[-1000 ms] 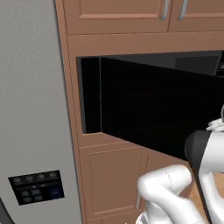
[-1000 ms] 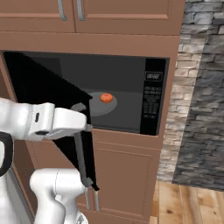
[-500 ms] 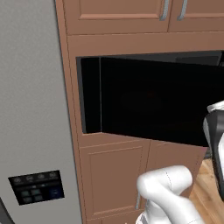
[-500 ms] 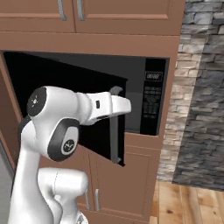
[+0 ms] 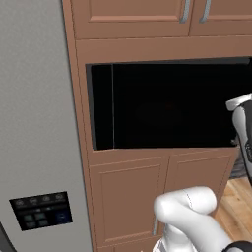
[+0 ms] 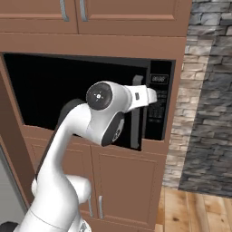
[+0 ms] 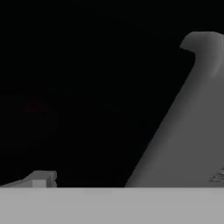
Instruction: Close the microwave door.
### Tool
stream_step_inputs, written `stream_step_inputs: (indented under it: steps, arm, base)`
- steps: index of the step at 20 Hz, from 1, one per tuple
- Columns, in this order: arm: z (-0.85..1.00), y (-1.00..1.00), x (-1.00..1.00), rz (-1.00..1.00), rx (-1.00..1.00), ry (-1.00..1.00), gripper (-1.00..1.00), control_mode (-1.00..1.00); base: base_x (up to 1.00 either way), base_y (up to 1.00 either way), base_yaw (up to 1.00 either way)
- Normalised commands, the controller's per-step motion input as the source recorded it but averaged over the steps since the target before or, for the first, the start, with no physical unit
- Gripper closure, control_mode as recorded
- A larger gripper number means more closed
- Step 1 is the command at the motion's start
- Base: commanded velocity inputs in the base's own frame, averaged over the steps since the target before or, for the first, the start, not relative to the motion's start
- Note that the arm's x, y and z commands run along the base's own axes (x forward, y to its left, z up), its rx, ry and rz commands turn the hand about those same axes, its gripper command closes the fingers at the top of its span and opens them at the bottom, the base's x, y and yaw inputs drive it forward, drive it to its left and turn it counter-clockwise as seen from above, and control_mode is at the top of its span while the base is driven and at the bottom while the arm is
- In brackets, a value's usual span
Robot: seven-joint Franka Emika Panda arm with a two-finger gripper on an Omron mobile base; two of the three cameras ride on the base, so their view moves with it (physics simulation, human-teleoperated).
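The microwave door [image 5: 177,106] is a glossy black panel, its bar handle [image 6: 135,113] grey, and the microwave [image 6: 156,108] beside it carries a black button panel with pale markings. Around it the cabinet doors [image 5: 128,197] and framing are warm brown wood with grey metal pulls, the fridge door [image 5: 34,123] is a flat speckled grey with a black control pad showing one blue key, and the arm [image 6: 95,122] is white with dark joints. To the right, the stone wall [image 6: 204,104] is a patchwork of grey and dark grey blocks, and the floor [image 6: 199,213] is light orange-brown planks.
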Motion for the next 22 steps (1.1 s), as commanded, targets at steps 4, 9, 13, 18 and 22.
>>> stream_step_inputs:
  steps: [4, 9, 13, 18, 22]
  arm:
    - [0.00, -0.01, 0.84, 0.13, 0.14, -0.10, -1.00, -1.00]
    - [-0.01, 0.00, 0.70, 0.03, 0.09, -0.15, -1.00, -1.00]
    - [0.00, 0.00, 0.41, 0.00, 0.08, -0.09, -1.00, -1.00]
    - [-0.03, 0.00, 0.36, 0.00, 0.06, -0.04, -1.00, -1.00]
    - [-0.03, 0.00, 0.22, 0.00, 0.02, -0.01, -1.00, -1.00]
  base:
    - [0.00, 0.00, 0.00]
    - [0.00, 0.00, 0.00]
    - [0.00, 0.00, 0.00]
    - [0.00, 0.00, 0.00]
    - [0.00, 0.00, 0.00]
